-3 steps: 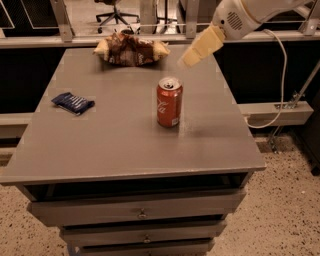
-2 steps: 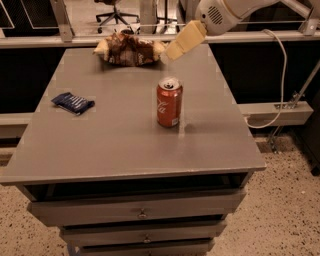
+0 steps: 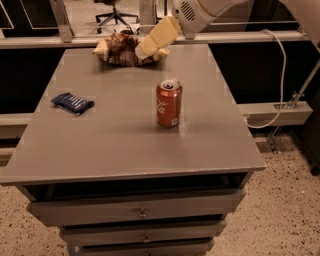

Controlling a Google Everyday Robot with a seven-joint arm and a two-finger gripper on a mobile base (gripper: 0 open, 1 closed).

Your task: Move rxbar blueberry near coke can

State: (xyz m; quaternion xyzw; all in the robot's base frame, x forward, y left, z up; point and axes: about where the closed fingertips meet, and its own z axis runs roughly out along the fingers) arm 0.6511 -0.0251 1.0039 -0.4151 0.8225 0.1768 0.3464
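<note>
The rxbar blueberry [image 3: 73, 103], a small flat dark-blue wrapped bar, lies near the left edge of the grey table [image 3: 130, 145]. The coke can [image 3: 169, 103] stands upright near the table's middle, right of the bar and well apart from it. My gripper [image 3: 148, 46], with cream-coloured fingers, hangs over the back of the table in front of the snack bag, far from the bar and behind the can. It holds nothing.
A brown-and-cream crinkled snack bag [image 3: 120, 50] lies at the table's back edge. Drawers [image 3: 142, 212] sit below the tabletop. A white cable [image 3: 280, 75] and a ledge run along the right. An office chair [image 3: 112, 12] stands behind.
My gripper has moved left, from the back right of the table to over the snack bag. The bar and the can have not moved.
</note>
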